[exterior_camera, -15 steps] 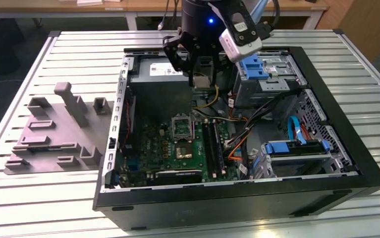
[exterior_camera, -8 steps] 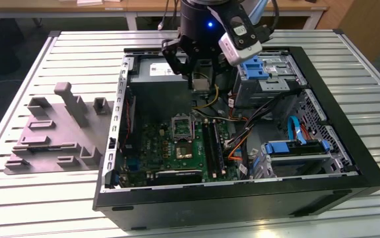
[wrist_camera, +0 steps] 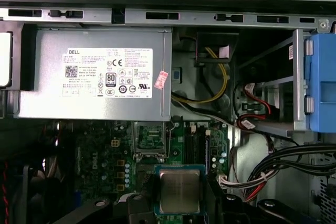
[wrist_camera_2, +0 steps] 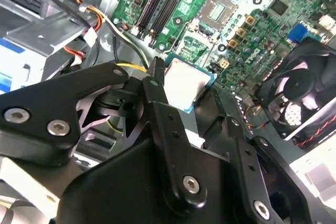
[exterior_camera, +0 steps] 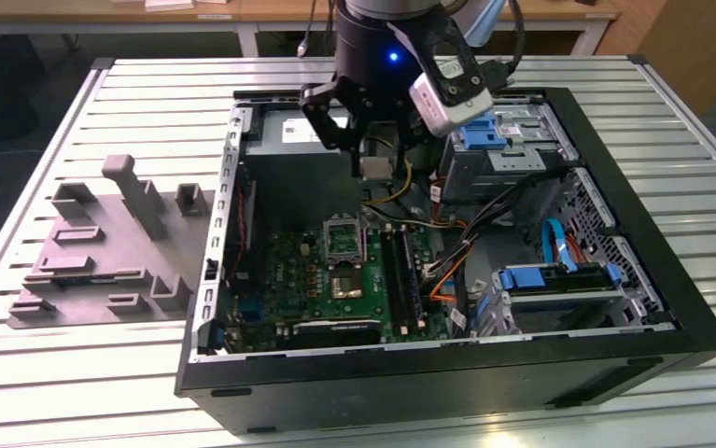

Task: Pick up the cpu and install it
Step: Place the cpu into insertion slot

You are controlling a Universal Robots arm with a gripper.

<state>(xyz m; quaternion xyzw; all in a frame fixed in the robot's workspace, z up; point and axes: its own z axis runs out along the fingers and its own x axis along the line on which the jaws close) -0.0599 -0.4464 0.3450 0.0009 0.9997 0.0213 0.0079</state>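
Observation:
My gripper (exterior_camera: 375, 161) is shut on the cpu (exterior_camera: 376, 169), a small flat square chip with a silvery top, and holds it in the air inside the open computer case (exterior_camera: 632, 317). Both wrist views show the cpu (wrist_camera_2: 188, 83) (wrist_camera: 179, 190) pinched by its edges between the black fingers (wrist_camera_2: 157, 85). The metal-framed socket (exterior_camera: 343, 241) on the green motherboard (exterior_camera: 308, 280) lies below and nearer the front of the case. In the first wrist view the socket (wrist_camera: 148, 136) appears just beyond the held chip; in the second wrist view the socket (wrist_camera_2: 219, 8) sits farther off on the board.
A grey plastic fixture (exterior_camera: 108, 252) lies on the slatted table at the exterior view's left. The power supply (wrist_camera: 94, 72) sits at the case's back. Memory slots (exterior_camera: 398, 271), cable bundles (exterior_camera: 457, 252), blue drive brackets (exterior_camera: 488, 131) and a black fan (wrist_camera_2: 302, 98) surround the socket.

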